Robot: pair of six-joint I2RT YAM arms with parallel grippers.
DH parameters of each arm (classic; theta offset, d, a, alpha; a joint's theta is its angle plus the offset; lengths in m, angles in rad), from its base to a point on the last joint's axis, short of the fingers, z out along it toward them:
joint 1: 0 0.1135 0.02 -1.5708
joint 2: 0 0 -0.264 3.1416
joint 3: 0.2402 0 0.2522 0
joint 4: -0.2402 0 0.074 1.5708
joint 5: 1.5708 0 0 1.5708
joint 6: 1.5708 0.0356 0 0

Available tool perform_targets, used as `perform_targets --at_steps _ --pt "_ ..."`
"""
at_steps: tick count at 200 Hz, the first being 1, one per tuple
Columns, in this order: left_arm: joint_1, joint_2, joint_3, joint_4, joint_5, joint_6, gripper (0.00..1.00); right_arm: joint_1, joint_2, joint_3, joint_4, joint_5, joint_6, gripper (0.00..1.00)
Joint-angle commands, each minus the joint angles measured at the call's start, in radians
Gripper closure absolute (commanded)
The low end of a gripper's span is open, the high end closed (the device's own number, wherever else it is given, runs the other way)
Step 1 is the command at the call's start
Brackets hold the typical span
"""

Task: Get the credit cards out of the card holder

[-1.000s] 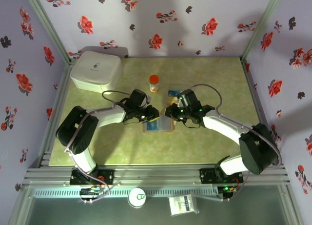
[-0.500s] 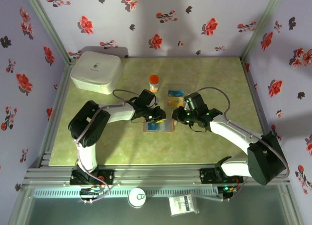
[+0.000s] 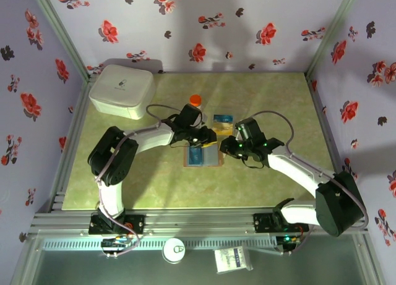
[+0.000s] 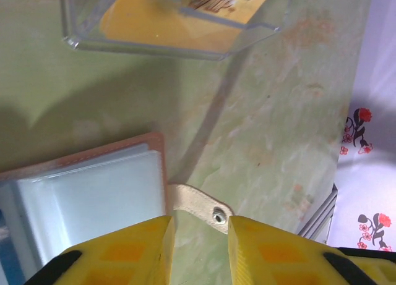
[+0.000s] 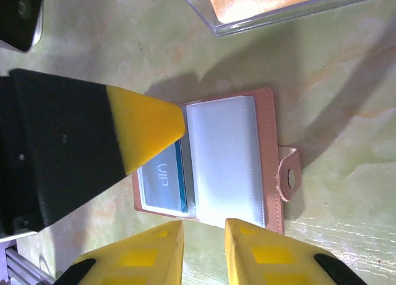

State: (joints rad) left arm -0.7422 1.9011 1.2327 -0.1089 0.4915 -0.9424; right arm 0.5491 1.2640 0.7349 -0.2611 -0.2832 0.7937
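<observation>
The card holder point(image 3: 202, 157) lies open and flat on the table, reddish-brown with pale slotted sleeves point(image 5: 226, 158) and a clasp tab point(image 5: 289, 174). A blue credit card marked VIP point(image 5: 159, 177) sits in its left sleeve. My left gripper point(image 3: 209, 136) hovers at the holder's far right corner, open a little, with nothing between its yellow fingers point(image 4: 133, 251); the clasp tab point(image 4: 199, 204) lies just beyond them. My right gripper point(image 3: 226, 146) is just right of the holder, jaws slightly open and empty point(image 5: 204, 248). An orange-yellow card point(image 4: 154, 22) lies in the clear box.
The clear plastic box point(image 3: 223, 122) stands just behind the holder, close to both grippers. An orange-capped bottle point(image 3: 195, 102) is behind the left gripper. A white lidded box point(image 3: 122, 90) sits at the back left. Flowered walls close in the table.
My left gripper has moved right, across the holder towards the clear box. The right gripper drew back slightly to the right, then stayed. Both jaws have parted a little.
</observation>
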Motion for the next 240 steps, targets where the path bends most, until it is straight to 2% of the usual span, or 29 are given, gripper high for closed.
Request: perform_targets --at_steps 1,86,190,240 --pt "0.004 0.009 0.030 -0.064 0.018 0.043 0.72 -0.009 0.005 0.021 -0.017 0.016 -0.019 0.75" --pt "0.072 -0.094 -0.115 -0.035 0.012 0.054 0.73 0.001 0.140 0.058 0.079 -0.050 0.019 0.76" --pt "0.159 -0.263 -0.358 0.049 -0.006 0.033 0.74 0.113 0.377 0.229 0.080 -0.072 0.016 0.76" --pt "0.173 -0.247 -0.377 0.071 0.009 0.036 0.80 0.135 0.430 0.250 0.089 -0.071 0.025 0.76"
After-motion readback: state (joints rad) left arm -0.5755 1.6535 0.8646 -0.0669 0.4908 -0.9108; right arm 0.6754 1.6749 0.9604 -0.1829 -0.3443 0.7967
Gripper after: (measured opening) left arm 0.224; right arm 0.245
